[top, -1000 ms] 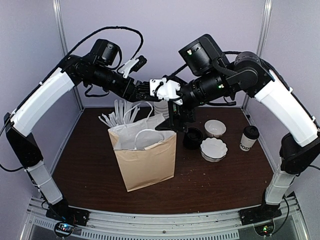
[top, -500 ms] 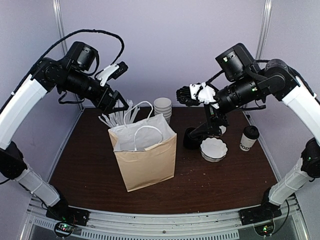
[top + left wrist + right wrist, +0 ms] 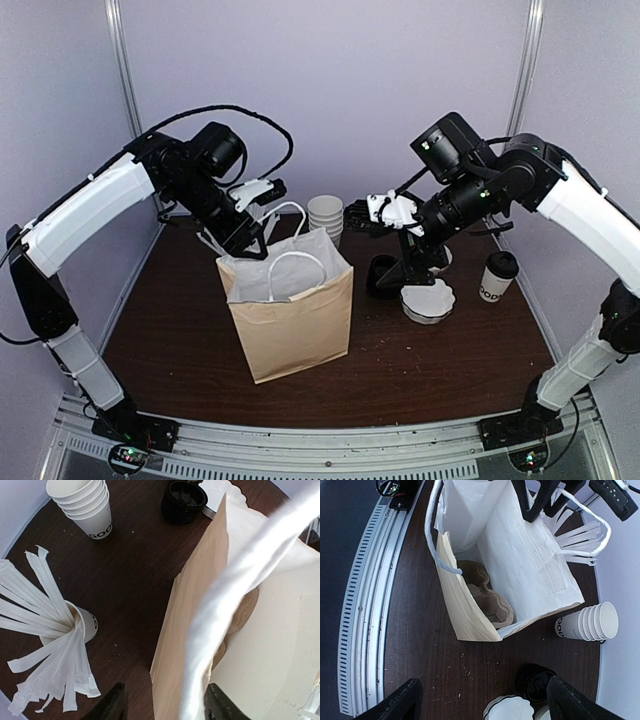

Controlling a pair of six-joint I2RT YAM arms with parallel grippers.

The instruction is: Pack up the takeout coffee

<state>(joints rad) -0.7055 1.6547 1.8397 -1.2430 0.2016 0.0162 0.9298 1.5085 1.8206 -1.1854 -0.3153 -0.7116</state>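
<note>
While takeout coffee (image 3: pixel 497 277) stands upright, lid (image 3: pixel 499 263) up | left end effector (image 3: pixel 166 705) spread astride bag (image 3: pixel 295 320) rim | right end effector (image 3: pixel 485 700) spread

Table top (image 3: pixel 170 330): dark brown, wood-look, matt, flecked with pale crumbs toward the near edge.
Bag (image 3: pixel 295 325): kraft paper, matt brown outside, white inside. Handle (image 3: pixel 240 580) is white paper cord.
Tray (image 3: pixel 487 602) on the bag's floor: rough brown moulded pulp.
Takeout cup (image 3: pixel 492 288), near the right edge: smooth white paper with a black plastic lid (image 3: pixel 500 263).
Rail (image 3: pixel 365 605) along the near edge: slotted grey metal.
</note>
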